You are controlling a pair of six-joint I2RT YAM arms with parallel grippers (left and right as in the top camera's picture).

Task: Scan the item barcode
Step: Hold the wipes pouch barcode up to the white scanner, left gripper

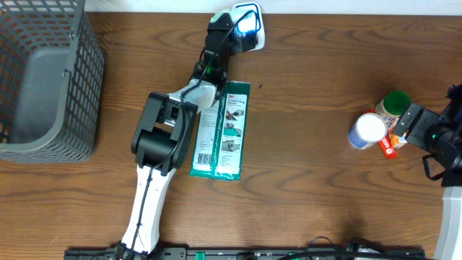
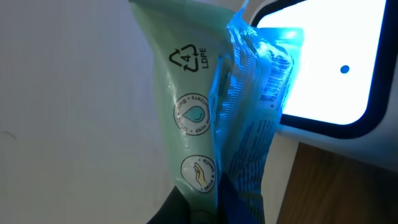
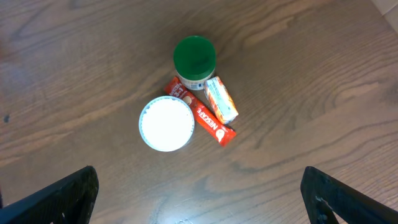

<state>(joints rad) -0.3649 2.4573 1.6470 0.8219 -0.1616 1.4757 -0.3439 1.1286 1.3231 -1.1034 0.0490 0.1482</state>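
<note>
Left wrist: left hand [image 2: 194,213] clamped on a pale green, LDPE-marked pouch [image 2: 193,118], blue-lit beside the scanner [image 2: 336,68].

desk [image 1: 325,180]: showing matt brown wood grain | pouch [image 2: 199,118]: gleaming as crinkled glossy plastic film | scanner [image 2: 329,74]: shining smooth white plastic | basket [image 1: 43,79]: looking matt grey plastic mesh

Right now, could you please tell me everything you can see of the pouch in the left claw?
The pouch is pale green soft plastic, printed with a recycling triangle marked 4 LDPE and two round icons. Its crinkled edge glows blue before the lit window of the scanner; the shut left claw pinches its end.
</note>
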